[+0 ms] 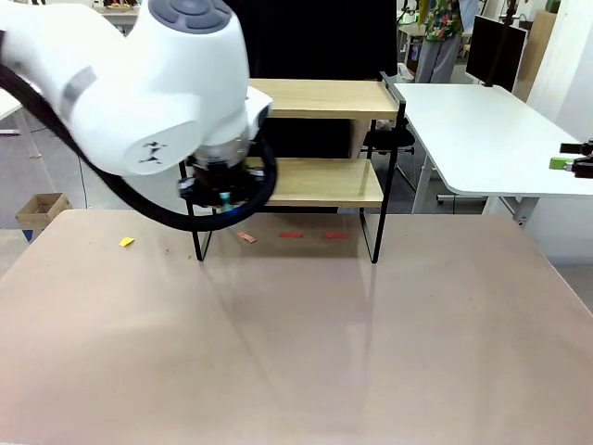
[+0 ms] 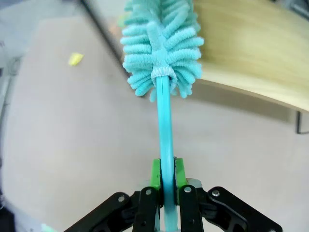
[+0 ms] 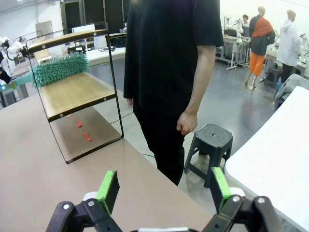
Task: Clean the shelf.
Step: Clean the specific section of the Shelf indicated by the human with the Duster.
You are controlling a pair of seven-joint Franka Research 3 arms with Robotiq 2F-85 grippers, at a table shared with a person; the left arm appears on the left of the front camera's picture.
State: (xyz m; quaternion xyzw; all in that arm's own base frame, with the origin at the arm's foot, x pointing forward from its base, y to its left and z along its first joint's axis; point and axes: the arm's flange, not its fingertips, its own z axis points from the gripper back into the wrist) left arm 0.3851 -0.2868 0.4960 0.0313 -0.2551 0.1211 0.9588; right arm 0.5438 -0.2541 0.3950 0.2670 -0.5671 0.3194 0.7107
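Beige tabletop [image 1: 371, 352] carried the shelf [image 1: 324, 181] at its far edge, with a person [image 3: 169, 72] standing just beside it. Left tool [image 2: 167, 171] was clamped tight on the handle of a teal duster [image 2: 161, 43], the head at the lower board's end. Right tool [image 3: 164, 186] hung wide open, empty. Judged: dusting under way (lower board only). Red scraps [image 1: 291, 235] under the shelf and a yellow scrap [image 1: 127, 242] lay uncleared.

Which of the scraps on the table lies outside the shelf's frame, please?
The yellow scrap, on bare table left of the shelf. The orange scrap and both red scraps lie beneath it, between its legs.
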